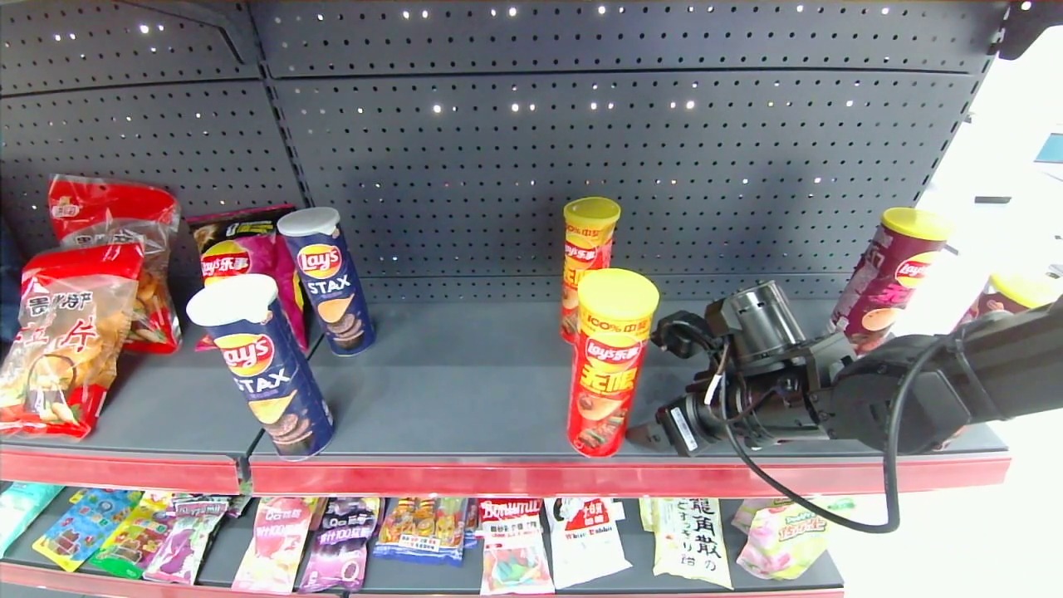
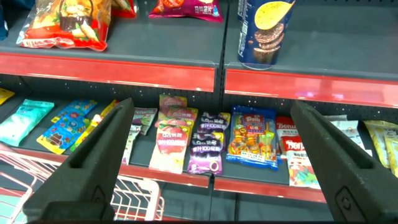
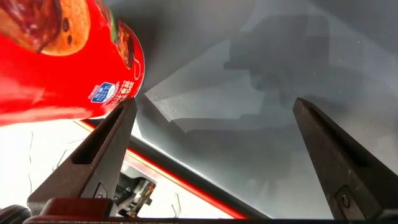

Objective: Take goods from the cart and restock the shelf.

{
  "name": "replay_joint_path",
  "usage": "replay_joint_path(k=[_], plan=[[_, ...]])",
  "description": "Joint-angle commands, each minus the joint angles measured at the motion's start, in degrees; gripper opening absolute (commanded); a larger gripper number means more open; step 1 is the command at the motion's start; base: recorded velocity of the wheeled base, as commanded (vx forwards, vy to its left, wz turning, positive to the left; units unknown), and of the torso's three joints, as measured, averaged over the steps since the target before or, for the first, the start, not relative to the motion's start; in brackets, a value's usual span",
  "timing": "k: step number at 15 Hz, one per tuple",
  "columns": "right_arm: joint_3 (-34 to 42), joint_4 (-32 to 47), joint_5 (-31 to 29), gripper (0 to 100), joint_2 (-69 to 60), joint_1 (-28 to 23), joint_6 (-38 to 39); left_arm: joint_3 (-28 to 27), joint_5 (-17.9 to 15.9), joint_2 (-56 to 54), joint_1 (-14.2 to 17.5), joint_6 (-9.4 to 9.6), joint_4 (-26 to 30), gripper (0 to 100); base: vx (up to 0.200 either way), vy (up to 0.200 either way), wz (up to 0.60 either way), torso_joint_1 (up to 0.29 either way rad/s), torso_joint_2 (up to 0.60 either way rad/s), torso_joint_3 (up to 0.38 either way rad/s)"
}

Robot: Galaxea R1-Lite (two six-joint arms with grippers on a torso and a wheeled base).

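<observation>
Right gripper (image 3: 214,155) is being held wide open, nothing gripped; the red can (image 3: 56,62) is standing just beside one fingertip (image 3: 121,121), risking being toppled off the shelf (image 1: 465,390) if brushed.

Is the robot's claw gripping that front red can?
No: the right gripper is open, and the red can stands beside it, ungripped.

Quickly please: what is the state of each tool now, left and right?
Left tool: open, holding nothing.
Right tool: open, holding nothing; the red can stands beside one finger, not between them.
</observation>
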Motion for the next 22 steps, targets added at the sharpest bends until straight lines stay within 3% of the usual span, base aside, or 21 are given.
replay_joint_path(k=[1,22], plan=[[-0.4,0.0,0.1,100,0.1,0.2,0.0,0.0,0.0,0.1,0.0,0.02,0.0,100,0.000,0.000,0.00,0.000,0.00,0.000],[-2.6,0.0,-1.0,100,1.6,1.5,0.0,0.0,0.0,0.1,0.0,0.02,0.0,100,0.000,0.000,0.00,0.000,0.00,0.000]])
